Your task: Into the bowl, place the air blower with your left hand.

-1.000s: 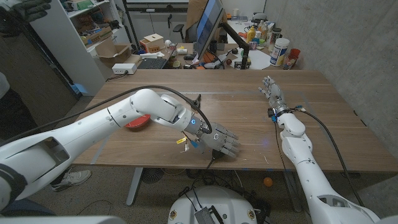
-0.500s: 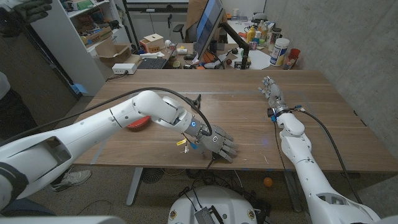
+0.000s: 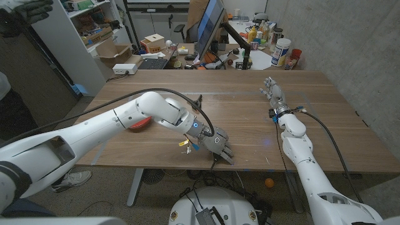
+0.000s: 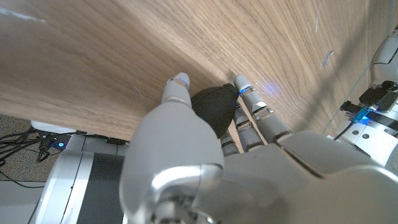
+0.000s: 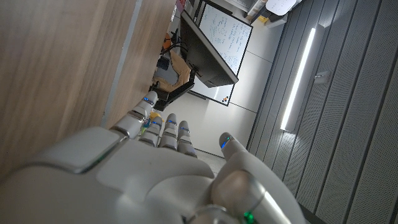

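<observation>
My left hand point(image 3: 219, 145) is at the table's front edge, fingers curled down over the black air blower point(image 4: 214, 109). In the left wrist view its thumb and fingers point(image 4: 255, 109) close on either side of the rubber bulb, tips against the wood. From the head view just the blower's dark end point(image 3: 213, 160) pokes out under the hand. The red bowl point(image 3: 135, 124) sits at the left, partly hidden behind my left forearm. My right hand point(image 3: 272, 91) stands at the far right with fingers stretched out, holding nothing.
The table's front edge point(image 3: 187, 167) runs just below my left hand. A monitor point(image 3: 209, 28), boxes and bottles point(image 3: 281, 53) crowd the space behind the far edge. A black cable point(image 3: 194, 103) arcs over my left arm.
My left hand's fingers have curled down around the blower and the hand has tipped slightly toward the front edge. The right arm has not moved.
</observation>
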{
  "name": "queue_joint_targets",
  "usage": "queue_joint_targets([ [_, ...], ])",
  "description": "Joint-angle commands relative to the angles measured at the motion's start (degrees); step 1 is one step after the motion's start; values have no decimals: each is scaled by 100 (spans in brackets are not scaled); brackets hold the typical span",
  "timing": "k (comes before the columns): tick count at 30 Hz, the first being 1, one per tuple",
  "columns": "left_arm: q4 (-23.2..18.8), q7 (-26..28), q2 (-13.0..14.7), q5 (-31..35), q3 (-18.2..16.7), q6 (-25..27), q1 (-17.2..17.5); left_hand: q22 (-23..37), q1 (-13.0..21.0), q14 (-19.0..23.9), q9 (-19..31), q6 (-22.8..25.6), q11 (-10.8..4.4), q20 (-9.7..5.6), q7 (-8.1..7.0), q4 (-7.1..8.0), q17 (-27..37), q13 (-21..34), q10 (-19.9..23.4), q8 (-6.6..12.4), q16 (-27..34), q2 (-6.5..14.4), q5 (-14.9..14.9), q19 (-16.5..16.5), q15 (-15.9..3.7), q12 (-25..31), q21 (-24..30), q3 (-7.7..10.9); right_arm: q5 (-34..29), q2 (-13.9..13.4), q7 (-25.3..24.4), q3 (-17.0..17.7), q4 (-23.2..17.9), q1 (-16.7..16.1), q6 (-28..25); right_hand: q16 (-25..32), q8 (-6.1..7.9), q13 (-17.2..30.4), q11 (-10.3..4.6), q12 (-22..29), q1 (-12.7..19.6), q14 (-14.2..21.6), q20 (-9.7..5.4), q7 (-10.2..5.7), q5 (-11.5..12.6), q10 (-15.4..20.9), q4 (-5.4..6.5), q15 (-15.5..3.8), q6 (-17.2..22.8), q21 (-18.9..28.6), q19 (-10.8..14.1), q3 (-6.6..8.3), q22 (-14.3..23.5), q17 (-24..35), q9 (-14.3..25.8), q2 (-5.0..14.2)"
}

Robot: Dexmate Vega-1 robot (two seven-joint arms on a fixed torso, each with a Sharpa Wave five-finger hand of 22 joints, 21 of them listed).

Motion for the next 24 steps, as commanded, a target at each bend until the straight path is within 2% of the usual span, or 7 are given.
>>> queue_joint_targets([
  [1, 124, 296, 14, 31, 64, 109, -7, 50, 380, 1100, -3, 476, -416, -493, 144, 53, 47, 15, 1031, 194, 23, 72, -263, 699, -1089, 87, 478, 49, 8, -15, -8, 14, 27, 1, 24, 36, 49, 33, -1, 47, -52, 40, -111, 9, 17, 57, 27, -16, 70, 28, 20, 1, 30, 19, 34, 131],
  [4, 154, 261, 3, -57, 31, 129, 24, 68, 488, 1949, -1, 1521, -433, -542, 379, 168, 57, -2, 1627, 481, 4, 131, -388, 1050, -1101, 74, 861, 64, 4, -17, -12, 13, 19, -2, 17, 36, 48, 33, -1, 48, -51, 41, -113, 9, 17, 60, 28, -18, 71, 28, 20, 3, 30, 19, 34, 133],
  [7, 201, 118, -26, -233, -31, 133, 74, 59, 421, 2479, -2, 2256, -442, -580, 541, 333, 61, -1, 1996, 624, -13, 204, -387, 1292, -1096, 117, 1113, 74, 2, -23, -10, 12, -4, -10, 6, 36, 49, 33, -2, 48, -49, 43, -113, 8, 18, 62, 28, -18, 73, 29, 22, 5, 30, 19, 34, 136],
  [9, 184, 77, -25, -247, -64, 162, 112, 40, 338, 2825, -7, 2850, -430, -560, 592, 511, 57, -3, 2303, 692, -57, 254, -344, 1434, -1099, 170, 1281, 111, 7, -25, -1, 12, -15, -14, -1, 37, 48, 33, -2, 47, -48, 44, -112, 8, 18, 62, 27, -16, 74, 29, 21, 6, 30, 19, 34, 137],
  [13, 183, 52, -26, -339, -144, 188, 185, 15, 337, 3363, -12, 3649, -475, -579, 664, 695, 67, -6, 2914, 761, -52, 280, -304, 1670, -1095, 303, 1514, 239, 5, -28, 12, 2, -36, -20, -7, 36, 48, 33, -8, 46, -46, 45, -114, 4, 19, 60, 27, -19, 76, 27, 17, 9, 30, 19, 34, 141],
  [17, 137, -50, -14, -441, -252, 241, 284, -11, 389, 3828, -13, 4227, -509, -613, 695, 831, 75, -7, 3384, 752, -51, 273, -295, 1861, -1084, 342, 1711, 364, 5, -31, 18, -2, -63, -29, -16, 35, 47, 33, -5, 46, -45, 43, -119, 3, 19, 62, 28, -19, 74, 29, 20, 10, 30, 19, 34, 143],
  [24, -13, 22, 59, -581, -537, 494, 549, -32, 425, 4098, -14, 4547, -499, -608, 749, 905, 74, -11, 3647, 732, -49, 250, -303, 1984, -1080, 354, 1814, 430, 6, -39, 29, -3, -137, -67, -56, 35, 45, 33, -5, 45, -43, 45, -119, -4, 19, 62, 28, -20, 74, 28, 19, 12, 30, 19, 34, 144],
])
